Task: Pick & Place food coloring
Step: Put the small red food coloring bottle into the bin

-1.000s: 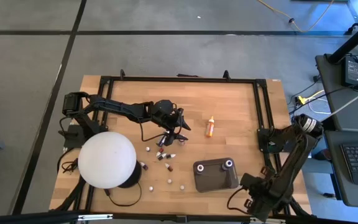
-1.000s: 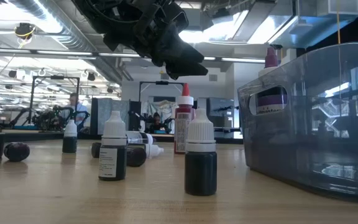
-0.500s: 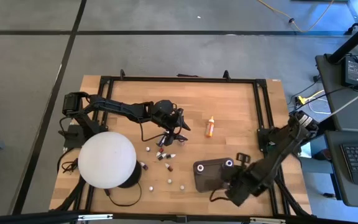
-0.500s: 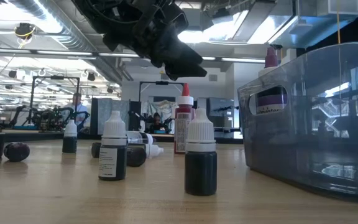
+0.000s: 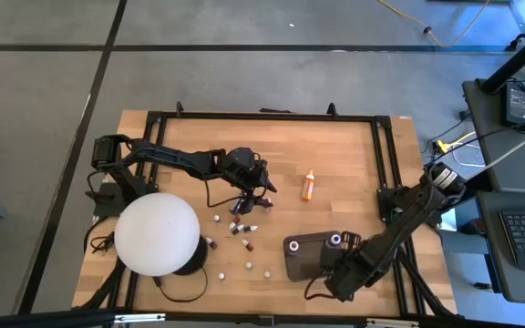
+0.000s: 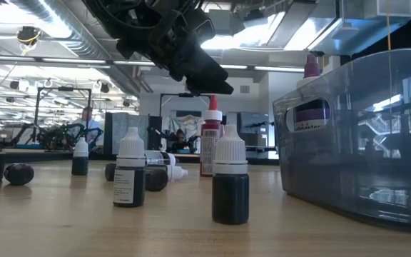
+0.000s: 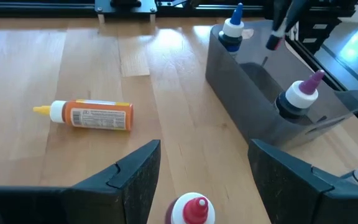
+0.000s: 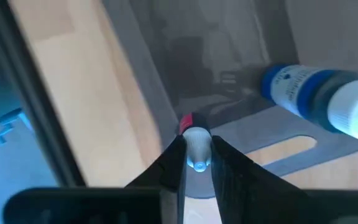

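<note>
Several small food coloring bottles (image 5: 238, 225) stand or lie on the wooden table left of the dark grey tray (image 5: 315, 258). Two more bottles (image 7: 232, 31) (image 7: 300, 96) stand inside the tray. A longer orange bottle (image 5: 308, 186) lies on its side farther back. My left gripper (image 7: 201, 168) is open, and its fingers stand above and to either side of an upright red-topped bottle (image 7: 191, 208) without touching it. My right gripper (image 5: 340, 270) is shut on a small bottle above the tray's right near part. My right gripper pinches a small bottle with a white and red end (image 8: 196, 149) between its two fingertips (image 8: 174, 163). The fingers point down from above. The bottle is lifted clear over the tray's wall (image 8: 148, 93). The fingers grip it by its white cap.
A big white dome (image 5: 157, 235) stands at the near left of the table. A black frame (image 5: 272, 117) runs around the table's edges. Bare wood lies between the orange bottle and the tray.
My right gripper has swung from the table's near right corner toward the left, has come over the tray's right part and has rolled about its own axis, staying shut. The bottles on the table have not moved.
</note>
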You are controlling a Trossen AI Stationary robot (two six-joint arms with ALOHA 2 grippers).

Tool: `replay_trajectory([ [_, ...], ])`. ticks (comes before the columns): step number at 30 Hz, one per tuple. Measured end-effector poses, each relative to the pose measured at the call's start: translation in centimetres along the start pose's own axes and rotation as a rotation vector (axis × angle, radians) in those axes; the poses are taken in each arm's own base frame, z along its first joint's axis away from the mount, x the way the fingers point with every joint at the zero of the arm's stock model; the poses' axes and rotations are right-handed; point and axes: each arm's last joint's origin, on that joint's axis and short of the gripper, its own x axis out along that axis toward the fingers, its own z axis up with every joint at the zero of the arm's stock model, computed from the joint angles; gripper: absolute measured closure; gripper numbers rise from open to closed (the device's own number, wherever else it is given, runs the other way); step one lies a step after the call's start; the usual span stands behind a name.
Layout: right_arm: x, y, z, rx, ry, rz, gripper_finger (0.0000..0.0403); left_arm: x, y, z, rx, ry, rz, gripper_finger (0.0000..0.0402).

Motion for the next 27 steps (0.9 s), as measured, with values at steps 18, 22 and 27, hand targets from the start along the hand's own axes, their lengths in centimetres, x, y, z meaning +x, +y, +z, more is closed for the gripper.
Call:
replay_trajectory([
  [18, 2.6, -0.8, -0.7, 0.013, 0.04, 0.002, 0.0343, 0.0, 0.0, 0.0, 0.023, 0.0, 0.001, 0.0164],
  [22, 2.6, -0.8, -0.7, 0.013, 0.04, 0.002, 0.0343, 0.0, 0.0, 0.0, 0.024, 0.0, 0.001, 0.0164],
  [27, 3.4, -0.5, -0.4, -0.013, 0.041, 0.001, 0.0343, 0.0, 0.0, 0.0, 0.024, 0.0, 0.001, 0.0164],
])
